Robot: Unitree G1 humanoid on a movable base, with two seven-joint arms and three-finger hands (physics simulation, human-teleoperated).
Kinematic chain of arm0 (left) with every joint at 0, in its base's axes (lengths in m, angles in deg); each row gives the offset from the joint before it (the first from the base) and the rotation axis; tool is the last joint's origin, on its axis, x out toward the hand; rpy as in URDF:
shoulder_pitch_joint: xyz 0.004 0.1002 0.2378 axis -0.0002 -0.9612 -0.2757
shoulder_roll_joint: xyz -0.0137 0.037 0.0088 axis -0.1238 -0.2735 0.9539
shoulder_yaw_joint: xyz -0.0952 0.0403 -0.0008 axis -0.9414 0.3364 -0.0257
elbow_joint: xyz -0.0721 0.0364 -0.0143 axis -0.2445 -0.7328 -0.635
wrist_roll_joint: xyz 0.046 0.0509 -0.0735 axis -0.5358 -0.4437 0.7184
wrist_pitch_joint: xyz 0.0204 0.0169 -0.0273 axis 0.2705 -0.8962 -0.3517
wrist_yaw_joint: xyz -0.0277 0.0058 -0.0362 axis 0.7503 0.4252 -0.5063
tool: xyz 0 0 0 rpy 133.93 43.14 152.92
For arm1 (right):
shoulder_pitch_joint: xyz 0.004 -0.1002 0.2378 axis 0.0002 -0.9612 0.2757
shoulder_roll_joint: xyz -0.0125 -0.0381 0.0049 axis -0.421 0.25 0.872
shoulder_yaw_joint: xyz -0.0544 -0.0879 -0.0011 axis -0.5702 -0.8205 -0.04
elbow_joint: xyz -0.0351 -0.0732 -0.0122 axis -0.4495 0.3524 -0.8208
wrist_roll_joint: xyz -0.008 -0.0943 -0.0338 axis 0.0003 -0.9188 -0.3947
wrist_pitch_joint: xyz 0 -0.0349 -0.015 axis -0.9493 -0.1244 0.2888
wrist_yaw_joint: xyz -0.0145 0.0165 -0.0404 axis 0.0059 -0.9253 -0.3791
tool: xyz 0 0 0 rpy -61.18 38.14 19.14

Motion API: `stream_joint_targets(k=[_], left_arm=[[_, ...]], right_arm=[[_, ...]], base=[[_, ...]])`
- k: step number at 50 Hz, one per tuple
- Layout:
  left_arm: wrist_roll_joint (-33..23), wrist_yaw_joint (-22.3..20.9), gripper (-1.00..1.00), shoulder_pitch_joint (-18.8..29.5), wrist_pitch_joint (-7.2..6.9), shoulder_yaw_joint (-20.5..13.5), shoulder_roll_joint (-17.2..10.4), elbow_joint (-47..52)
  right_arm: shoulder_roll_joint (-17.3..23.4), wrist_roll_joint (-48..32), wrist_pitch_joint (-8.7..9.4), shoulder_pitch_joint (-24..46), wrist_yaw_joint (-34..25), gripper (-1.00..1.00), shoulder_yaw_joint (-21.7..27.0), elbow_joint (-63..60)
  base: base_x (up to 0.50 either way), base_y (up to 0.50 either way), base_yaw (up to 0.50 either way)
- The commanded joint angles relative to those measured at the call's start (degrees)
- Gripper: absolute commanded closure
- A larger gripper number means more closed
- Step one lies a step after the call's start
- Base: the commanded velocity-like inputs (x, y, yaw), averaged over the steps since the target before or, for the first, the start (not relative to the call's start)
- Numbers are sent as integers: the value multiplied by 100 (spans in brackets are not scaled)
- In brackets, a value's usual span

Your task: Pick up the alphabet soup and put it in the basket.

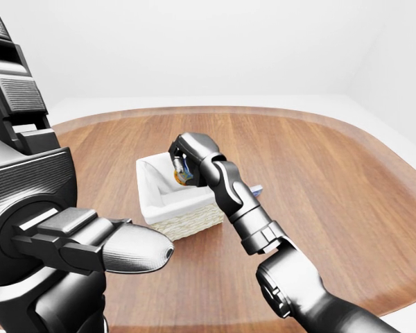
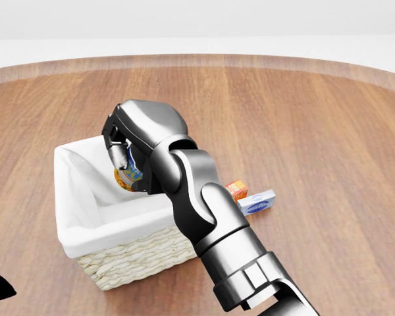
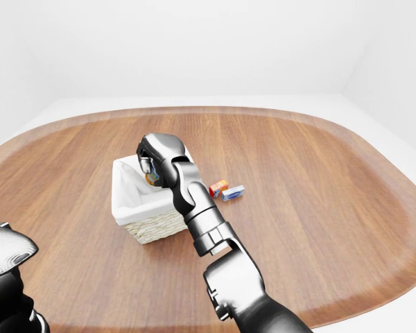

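Alphabet soup (image 2: 126,176) sits clenched in the right robot hand (image 2: 122,153), fingers wrapped round it, just inside the white-lined basket (image 2: 79,227). Two small boxes (image 2: 250,197) lie on the worktop (image 2: 316,131) just right of the arm.

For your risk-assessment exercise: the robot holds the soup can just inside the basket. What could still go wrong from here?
1. The right hand grips the alphabet soup above the lining of the basket; released there, it may tip over on landing.
2. The hand sits close to the basket's top rim in the head view, so withdrawing could catch the cloth and drag the basket.
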Motion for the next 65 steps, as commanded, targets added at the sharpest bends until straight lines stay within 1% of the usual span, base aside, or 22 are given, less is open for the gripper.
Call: stream_joint_targets(k=[1,3,8,9,10,12,13,16,21,29,35,36,40,44,55,57,65], left_arm=[[-36,-28,-100,-4,0,7,15,0],[-39,-32,-100,-4,0,7,18,0],[-45,-36,-100,-4,0,7,21,0],[-79,-70,-100,-37,0,15,22,0],[-89,-80,-100,-38,0,4,36,0],[-106,-111,-100,-25,0,-25,64,0],[-106,-120,-100,-20,0,-22,78,0],[-185,-156,-100,6,0,21,121,0],[-160,-141,-100,-12,0,4,113,0],[-122,-98,-100,-24,0,28,77,0],[-273,-175,-100,-47,0,117,122,0],[-273,-179,-100,-41,0,112,136,0],[-282,-191,-100,-40,0,109,135,0],[-188,-114,-100,-15,0,123,70,0],[-257,-171,-100,-28,0,144,134,0],[-283,-143,-100,-25,0,215,121,0],[-237,-135,-100,-31,0,181,121,0]], right_arm=[[-3,-18,0,43,128,98,12,-26],[-3,-18,0,43,128,99,12,-26],[-3,-18,0,43,128,94,12,-25],[-70,96,0,225,237,95,71,343],[-52,64,0,353,352,94,41,621],[-116,198,0,452,450,95,81,835],[-118,181,0,500,602,94,53,1013],[-123,205,0,603,724,95,49,1293],[-79,401,0,1119,1186,95,170,2435],[-65,500,0,1289,1496,95,184,3031],[-102,535,0,1388,1609,95,217,3216],[-110,513,-19,1425,1613,95,197,3265],[-146,546,0,1632,1665,95,249,3425],[-256,526,0,1809,1601,95,235,3501],[-549,435,0,2281,1519,94,246,3609],[-589,453,0,2395,1473,95,270,3613],[-649,352,0,2375,1511,95,254,3673]], base=[[0,0,0],[0,0,0],[0,0,0],[0,0,0],[0,0,0],[0,0,0],[0,0,0],[0,0,0],[0,0,0],[0,0,0],[0,0,0],[0,0,0],[0,0,0],[0,0,0],[0,0,0],[0,0,0],[0,0,0]])
